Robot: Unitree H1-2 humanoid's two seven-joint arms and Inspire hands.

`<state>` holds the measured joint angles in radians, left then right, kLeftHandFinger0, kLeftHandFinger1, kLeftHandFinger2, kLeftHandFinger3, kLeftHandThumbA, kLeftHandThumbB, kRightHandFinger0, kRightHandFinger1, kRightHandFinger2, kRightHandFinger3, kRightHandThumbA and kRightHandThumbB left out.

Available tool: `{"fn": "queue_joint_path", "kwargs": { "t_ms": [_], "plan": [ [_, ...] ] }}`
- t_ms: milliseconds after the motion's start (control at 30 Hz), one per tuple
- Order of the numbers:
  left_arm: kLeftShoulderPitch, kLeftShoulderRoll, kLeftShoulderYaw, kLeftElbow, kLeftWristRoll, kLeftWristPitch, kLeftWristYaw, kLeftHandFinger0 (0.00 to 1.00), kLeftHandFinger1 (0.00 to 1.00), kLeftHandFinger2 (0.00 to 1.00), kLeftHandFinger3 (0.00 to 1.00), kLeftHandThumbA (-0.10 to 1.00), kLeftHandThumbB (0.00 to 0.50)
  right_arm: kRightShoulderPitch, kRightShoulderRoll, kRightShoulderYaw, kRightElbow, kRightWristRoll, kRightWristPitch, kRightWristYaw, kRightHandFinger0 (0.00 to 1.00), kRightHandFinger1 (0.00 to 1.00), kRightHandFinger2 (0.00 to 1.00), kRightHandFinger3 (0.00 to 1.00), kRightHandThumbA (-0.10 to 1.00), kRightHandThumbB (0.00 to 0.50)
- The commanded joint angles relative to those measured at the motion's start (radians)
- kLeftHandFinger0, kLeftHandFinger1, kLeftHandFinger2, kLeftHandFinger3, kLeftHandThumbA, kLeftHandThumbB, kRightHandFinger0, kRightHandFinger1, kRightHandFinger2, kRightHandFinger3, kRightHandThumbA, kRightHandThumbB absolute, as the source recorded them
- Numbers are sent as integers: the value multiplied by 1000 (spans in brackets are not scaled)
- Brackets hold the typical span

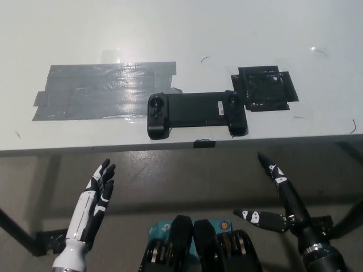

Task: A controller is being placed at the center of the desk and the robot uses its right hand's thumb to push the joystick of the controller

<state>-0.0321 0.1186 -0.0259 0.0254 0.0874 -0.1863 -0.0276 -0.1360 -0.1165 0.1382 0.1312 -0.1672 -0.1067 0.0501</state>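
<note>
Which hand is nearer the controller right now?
Right. The right hand sits below the desk edge, just right of the controller; the left hand is lower and further left.

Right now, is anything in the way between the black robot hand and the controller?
Nothing visible is. The right robot hand hangs open below the desk's front edge, and the controller lies just beyond that edge with nothing between.
</note>
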Motion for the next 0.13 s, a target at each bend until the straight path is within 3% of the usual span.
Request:
{"fn": "queue_joint_path", "kwargs": {
  "t_ms": [0,100],
  "plan": [
    [-1,3,-1,-25,3,-36,-2,1000,1000,1000,1000,937,94,-23,-3,-1,-13,8,-52,9,1000,1000,1000,1000,1000,257],
    [-1,4,-1,-23,8,-35,1,1000,1000,1000,1000,943,103,-22,-3,0,-21,5,-42,10,1000,1000,1000,1000,1000,257]
  ]
}}
